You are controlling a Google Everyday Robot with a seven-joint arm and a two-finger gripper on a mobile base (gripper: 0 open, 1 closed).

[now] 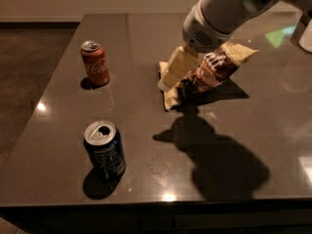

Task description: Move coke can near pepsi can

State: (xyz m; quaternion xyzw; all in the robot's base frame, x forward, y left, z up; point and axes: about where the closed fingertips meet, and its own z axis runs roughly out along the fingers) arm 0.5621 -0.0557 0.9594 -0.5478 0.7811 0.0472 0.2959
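The coke can (95, 63) stands upright at the back left of the dark table (63, 130); it is red-orange with white script and a silver top. The pepsi can (104, 150) stands upright near the front left; it is navy blue with an opened silver top. My gripper (170, 79) hangs from the white arm above the table's middle, right of the coke can and in front of a snack bag. It holds nothing that I can see.
A crumpled brown chip bag (207, 74) lies at the table's middle right, partly behind the gripper. The arm's shadow (214, 155) falls on the table's front right. The table's front edge is close in front of the pepsi can.
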